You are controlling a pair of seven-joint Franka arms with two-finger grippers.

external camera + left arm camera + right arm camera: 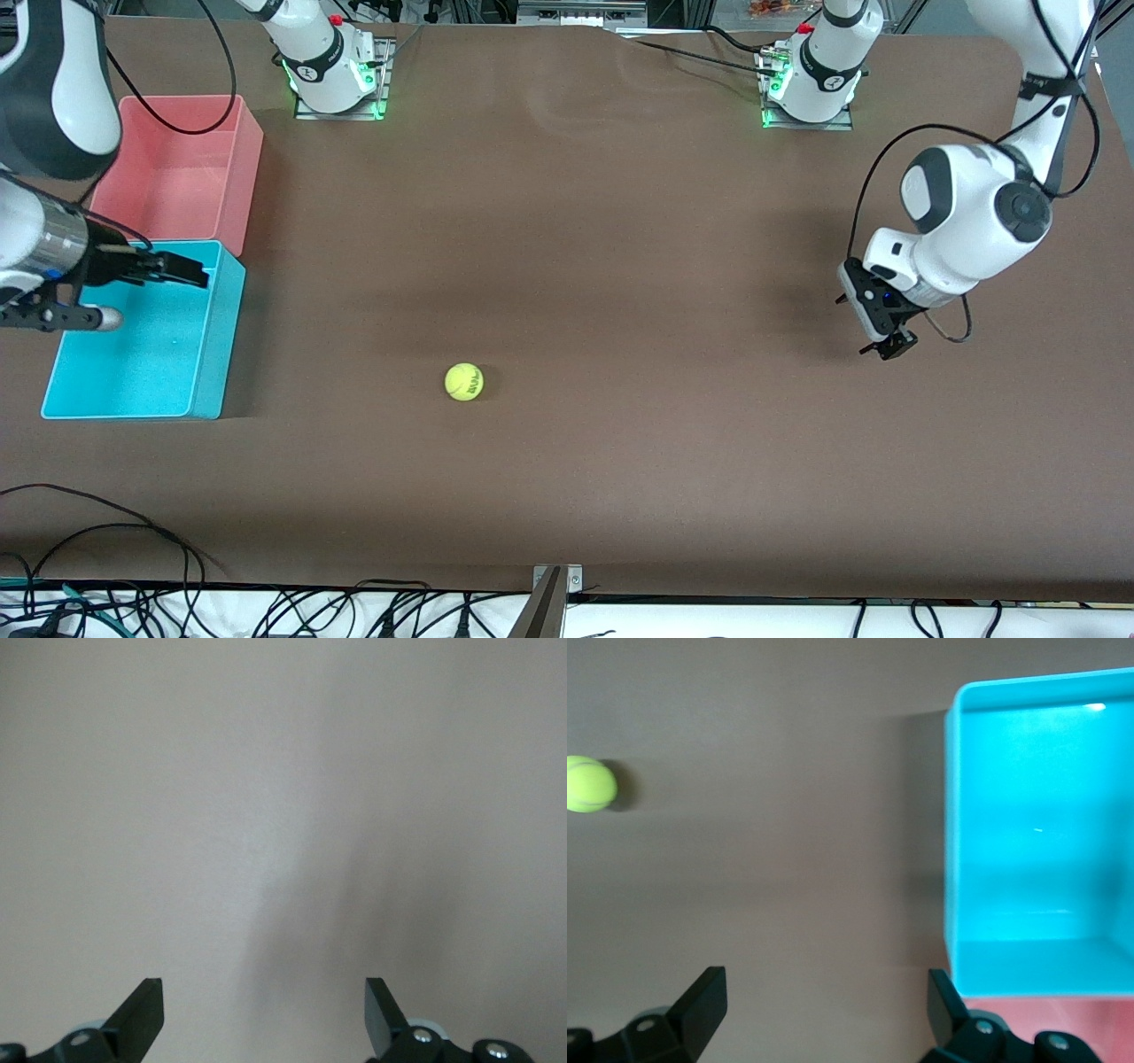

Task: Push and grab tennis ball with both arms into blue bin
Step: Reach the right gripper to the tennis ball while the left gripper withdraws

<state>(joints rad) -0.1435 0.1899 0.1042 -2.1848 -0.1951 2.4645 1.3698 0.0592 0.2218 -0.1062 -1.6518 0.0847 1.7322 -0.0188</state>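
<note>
Yellow-green and fuzzy, the tennis ball (463, 382) sat alone on the brown table (620, 221), with its dark printed mark turned toward the front camera. It lay nearer to that camera than either arm's base, closer to the right arm's end of the table than to the left arm's, and nothing touched it.

At the right arm's end stood the blue bin (205, 354), a thin-walled tub with a speckled floor and nothing inside it. The pink bin (244, 151) stood just beside it, farther from the front camera, and the two seemed to touch or nearly touch along one short wall. The ball was well apart from the blue bin, out on bare table.

The right tool (190, 273) hung over the blue bin, near the wall that faced the pink one. Its fingers (700, 997) were spread wide with nothing between them. From its wrist camera I could see the blue bin (950, 833) and, farther off, the ball (589, 784).

The left tool (890, 347) hovered low over bare table toward the left arm's end, well apart from the ball. Its fingers (142, 1014) were likewise spread and held nothing, with only plain table surface showing under them.
</note>
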